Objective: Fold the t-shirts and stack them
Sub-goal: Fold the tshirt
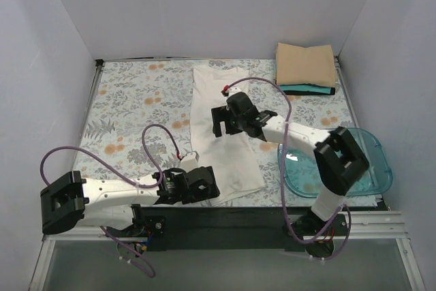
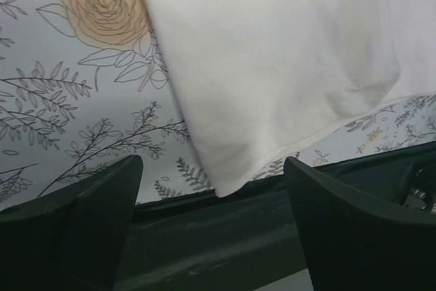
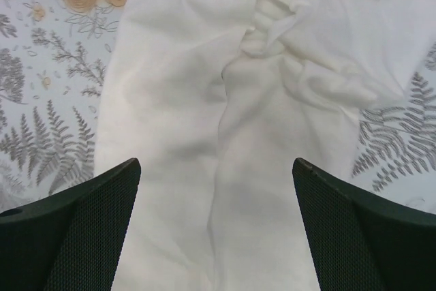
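The off-white t-shirt (image 1: 219, 110) lies as a long narrow strip down the middle of the floral cover. My left gripper (image 1: 199, 185) is open and empty at the shirt's near left corner (image 2: 228, 182), which hangs at the table's front edge. My right gripper (image 1: 225, 121) is open and empty, hovering over the middle of the shirt (image 3: 225, 168), where a lengthwise crease runs between its fingers. A stack of folded shirts sits at the back right: tan (image 1: 305, 65) on top, teal (image 1: 300, 88) and black (image 1: 323, 90) beneath.
A clear blue plastic tub (image 1: 371, 161) stands at the right near edge, beside the right arm. The black front rail (image 2: 225, 230) runs under my left gripper. White walls close in the back and both sides.
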Motion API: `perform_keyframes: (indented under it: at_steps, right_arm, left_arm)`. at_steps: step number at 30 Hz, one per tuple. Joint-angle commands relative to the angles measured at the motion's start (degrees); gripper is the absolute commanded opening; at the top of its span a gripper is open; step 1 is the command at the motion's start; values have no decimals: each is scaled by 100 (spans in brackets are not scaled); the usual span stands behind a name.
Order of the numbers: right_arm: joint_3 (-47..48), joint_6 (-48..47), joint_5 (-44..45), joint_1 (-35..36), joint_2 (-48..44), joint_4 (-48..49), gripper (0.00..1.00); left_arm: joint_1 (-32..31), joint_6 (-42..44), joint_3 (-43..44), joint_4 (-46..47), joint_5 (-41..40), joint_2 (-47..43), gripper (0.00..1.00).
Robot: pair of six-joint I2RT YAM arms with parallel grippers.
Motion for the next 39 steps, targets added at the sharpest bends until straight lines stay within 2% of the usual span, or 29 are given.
perform_keyframes:
  at_steps: [1,2,4,5,10,13,21,26,27,28,33,36,39]
  right_arm:
    - [-620,-3,536,18,-1263,157,98]
    - [-832,50,677,18,-1467,157,98]
    - [-1376,199,1019,18,-2046,192,98]
    - [-1527,269,1135,9,-2232,192,98]
    - [-2275,402,1592,-9,-3243,307,98]
    - [-2522,437,1663,-44,-3542,324,98]
    - [-2707,358,1436,-79,-3632,386,98]
    - [-2821,270,1145,-88,-3666,386,98]
    - [-2830,244,1145,-79,-3667,386,98]
    - [-2838,217,1127,-88,-3710,386,98]
    - [-2970,-46,505,-88,-3825,360,98]
    - [-3102,-55,-470,-70,-3869,342,98]
    - [-3199,-177,-1000,149,-3913,150,98]
  left_arm:
    - [17,190,124,343,371,342,82]
    - [17,216,151,334,459,491,74]
    - [8,252,212,326,687,624,69]
    - [8,269,213,308,741,686,63]
    - [8,278,221,89,996,651,55]
    - [-9,278,256,-122,1110,581,54]
    - [-10,94,344,-96,865,914,43]
    - [-18,76,388,27,697,1003,24]
    - [-10,85,388,1,697,1011,9]
    - [-18,76,406,-60,662,1003,0]
    - [-10,-178,450,-929,416,766,0]
    - [-10,-319,432,-1517,468,590,0]
    - [-10,-425,371,-1888,547,432,0]
